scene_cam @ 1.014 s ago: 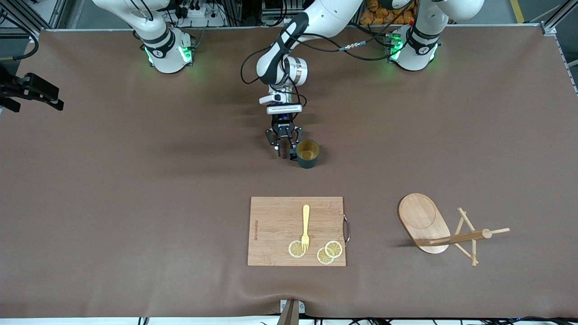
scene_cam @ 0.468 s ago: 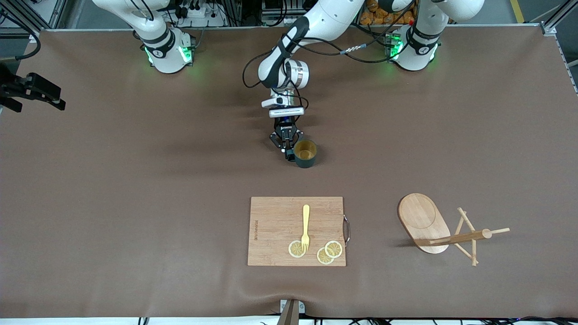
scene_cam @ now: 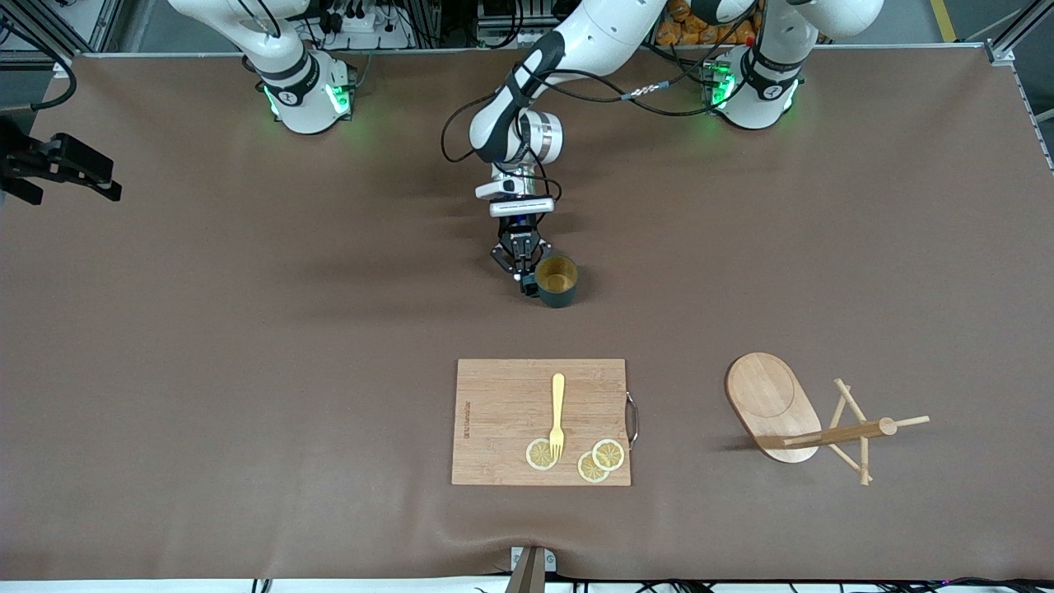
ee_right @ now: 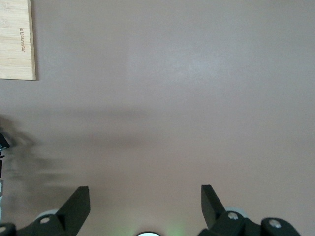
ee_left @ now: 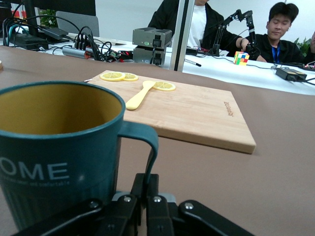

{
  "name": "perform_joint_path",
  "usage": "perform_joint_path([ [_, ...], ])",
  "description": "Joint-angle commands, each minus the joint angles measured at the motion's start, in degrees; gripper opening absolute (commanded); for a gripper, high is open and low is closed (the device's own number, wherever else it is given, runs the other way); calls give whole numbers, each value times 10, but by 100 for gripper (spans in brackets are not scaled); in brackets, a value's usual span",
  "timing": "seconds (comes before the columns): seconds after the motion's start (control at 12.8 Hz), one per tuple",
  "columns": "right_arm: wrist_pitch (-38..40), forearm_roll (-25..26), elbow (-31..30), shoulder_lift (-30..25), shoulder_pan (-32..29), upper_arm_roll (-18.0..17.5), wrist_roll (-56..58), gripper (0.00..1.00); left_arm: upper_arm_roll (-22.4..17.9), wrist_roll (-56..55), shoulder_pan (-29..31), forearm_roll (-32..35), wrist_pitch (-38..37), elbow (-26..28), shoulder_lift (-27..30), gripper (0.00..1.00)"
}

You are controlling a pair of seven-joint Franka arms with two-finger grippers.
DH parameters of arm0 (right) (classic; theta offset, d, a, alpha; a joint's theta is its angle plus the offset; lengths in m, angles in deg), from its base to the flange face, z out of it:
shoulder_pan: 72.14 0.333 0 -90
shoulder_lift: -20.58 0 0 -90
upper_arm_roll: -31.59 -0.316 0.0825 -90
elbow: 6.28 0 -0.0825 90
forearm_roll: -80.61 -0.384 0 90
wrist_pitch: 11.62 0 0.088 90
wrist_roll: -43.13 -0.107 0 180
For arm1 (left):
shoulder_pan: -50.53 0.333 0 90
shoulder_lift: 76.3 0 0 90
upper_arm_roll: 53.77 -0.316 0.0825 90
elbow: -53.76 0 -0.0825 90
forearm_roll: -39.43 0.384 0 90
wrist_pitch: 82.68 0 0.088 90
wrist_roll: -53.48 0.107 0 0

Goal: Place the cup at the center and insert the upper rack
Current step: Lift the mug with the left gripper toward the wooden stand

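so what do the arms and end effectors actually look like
Both arms are glossy white with black joint bands; green lights glow at their bases. Loose black cables loop along the left arm. The left end effector is black linkage with silver screws, under a white camera bar. The right end effector has two black fingers.

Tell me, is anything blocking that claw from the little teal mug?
Nothing visible does. The left gripper is shut on the handle of the cup, which stands on bare brown table cover. The cutting board lies nearer the front camera, well apart.
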Motion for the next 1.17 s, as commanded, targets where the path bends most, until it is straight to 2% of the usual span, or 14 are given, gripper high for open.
perform_joint_path([
  [0.0, 2, 10, 0, -3, 4, 1, -1, 100, 9, 14, 5, -40, 5, -27, 10, 0],
  [0.31, 1, 10, 0, -3, 3, 2, -1, 100, 19, 69, 7, -178, 10, -96, 21, 0],
  [0.62, 1, 10, -1, -3, 5, 1, -1, 100, 20, 152, 15, -340, 11, -106, 67, 0],
  [0.86, 1, 10, 0, -3, 5, 1, -1, 100, 21, 168, 33, -409, 11, -115, 97, 0],
  [1.09, 1, 10, 0, -3, 5, 1, -1, 100, 21, 225, 58, -516, 17, -118, 134, 0],
])
